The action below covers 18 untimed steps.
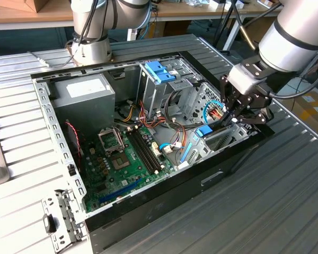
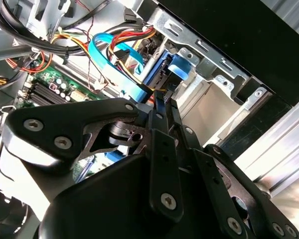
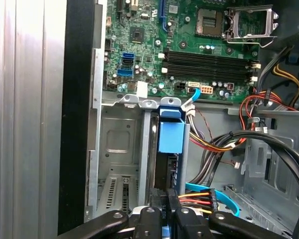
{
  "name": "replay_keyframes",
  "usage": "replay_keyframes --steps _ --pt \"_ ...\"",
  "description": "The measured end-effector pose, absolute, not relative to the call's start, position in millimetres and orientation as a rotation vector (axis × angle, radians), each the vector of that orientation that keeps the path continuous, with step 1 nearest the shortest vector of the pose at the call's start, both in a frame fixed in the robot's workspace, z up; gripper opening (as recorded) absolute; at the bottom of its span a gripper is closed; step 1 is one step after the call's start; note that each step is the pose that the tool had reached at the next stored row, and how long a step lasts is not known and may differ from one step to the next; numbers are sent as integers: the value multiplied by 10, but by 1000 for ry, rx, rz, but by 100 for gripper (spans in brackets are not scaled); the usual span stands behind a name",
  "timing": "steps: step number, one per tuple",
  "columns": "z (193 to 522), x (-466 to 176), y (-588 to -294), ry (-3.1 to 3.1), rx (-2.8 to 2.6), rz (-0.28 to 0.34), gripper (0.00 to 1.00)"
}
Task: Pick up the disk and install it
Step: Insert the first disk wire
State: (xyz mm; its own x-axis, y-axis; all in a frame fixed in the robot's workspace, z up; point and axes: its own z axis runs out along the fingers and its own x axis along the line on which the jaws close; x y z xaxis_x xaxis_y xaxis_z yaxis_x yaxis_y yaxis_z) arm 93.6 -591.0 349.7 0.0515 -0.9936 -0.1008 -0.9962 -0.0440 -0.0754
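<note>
Many cables (image 3: 214, 144) beside disk (image 3: 170, 137); claw (image 3: 168, 199) pinching it.

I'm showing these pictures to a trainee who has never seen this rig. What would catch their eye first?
Probably the open computer case lying on the ribbed metal table, its green motherboard exposed. Next, the black gripper reaching into the case at the exterior view's right, its fingers closed on the blue-railed disk standing on edge in a metal bay beside red and yellow cables.
</note>
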Motion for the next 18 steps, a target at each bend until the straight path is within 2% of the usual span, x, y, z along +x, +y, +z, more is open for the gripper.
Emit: replay_keyframes --steps 18 --pt "3462 921 -5806 2182 -2082 23 17"
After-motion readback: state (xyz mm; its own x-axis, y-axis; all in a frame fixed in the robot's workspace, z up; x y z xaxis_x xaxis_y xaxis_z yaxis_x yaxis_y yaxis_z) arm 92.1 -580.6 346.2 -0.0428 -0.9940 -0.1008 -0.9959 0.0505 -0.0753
